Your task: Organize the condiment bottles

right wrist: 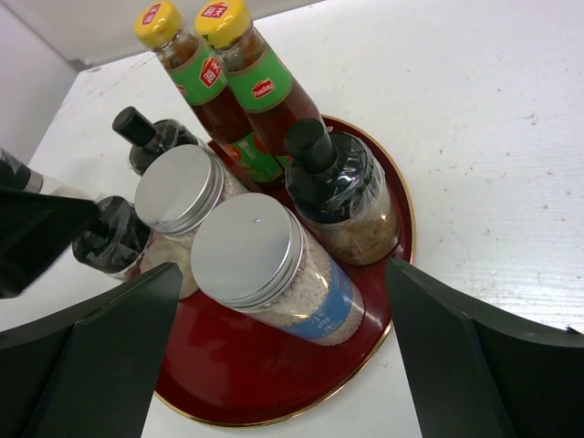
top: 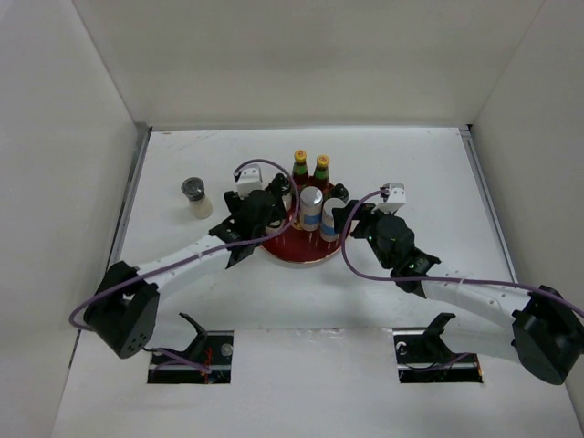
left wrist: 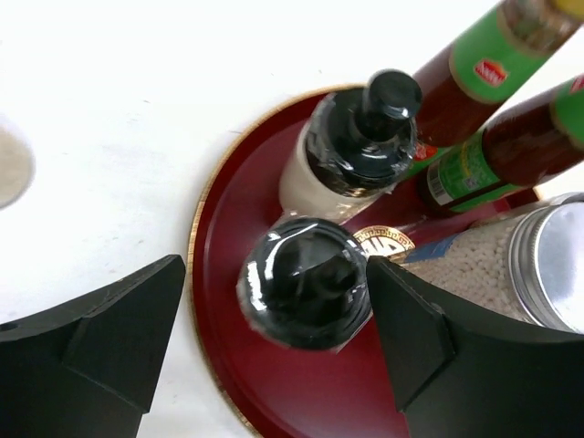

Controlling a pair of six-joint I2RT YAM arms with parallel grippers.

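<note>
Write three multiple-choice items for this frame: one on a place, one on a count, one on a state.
1. Relative to the red tray, the lone grey-lidded jar stands:
A on it
B on the table to its left
C on the table to its right

2. How many yellow-capped bottles stand on the tray?
A one
B four
C two

3. The right arm has its jaws:
A open, gripping nothing
B shut on a shaker
C lifting a bottle off the tray

Key:
1 B: the top view shows the jar alone on bare table, left of the tray.
2 C: the right wrist view shows two yellow caps side by side.
3 A: the jaws stand wide apart with nothing clamped between them.
</note>
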